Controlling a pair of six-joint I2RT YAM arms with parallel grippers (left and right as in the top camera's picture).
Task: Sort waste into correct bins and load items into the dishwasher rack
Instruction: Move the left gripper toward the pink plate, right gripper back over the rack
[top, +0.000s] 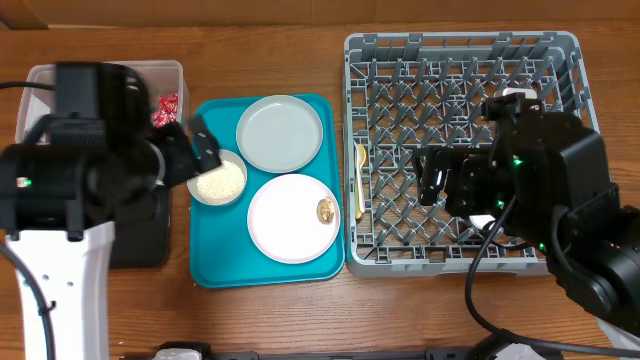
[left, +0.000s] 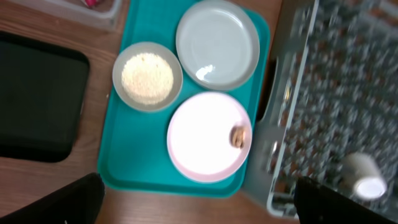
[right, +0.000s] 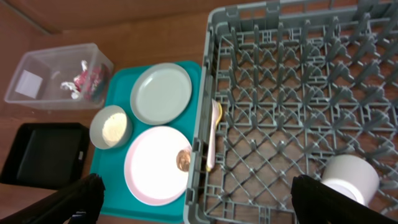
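On the far left a clear tub (right: 56, 56) holds a red wrapper (right: 87, 78) and white tissue. A black tray (left: 34, 99) lies just in front of it. From overhead, the left arm covers much of both.

The left gripper (left: 200, 205) hangs above the teal tray (left: 134, 162), fingers spread wide with nothing between them. On that tray sit a grey bowl (left: 117, 84) of white rice (left: 147, 78), a bare grey plate (left: 217, 43), and a pale plate (left: 199, 137) with a brown scrap (left: 238, 137) near its right rim.

The teal tray's right edge lies close against the grey rack (right: 292, 93). A yellow spoon (top: 360, 185) lies along the rack's left wall.

The right gripper (right: 205, 202) hovers over the rack, also spread wide and holding nothing. A white cup (right: 350, 177) lies in the rack's right part, and most of the pegs are free.

Everything rests on a wooden table (top: 270, 320), with a bare strip along the near edge.
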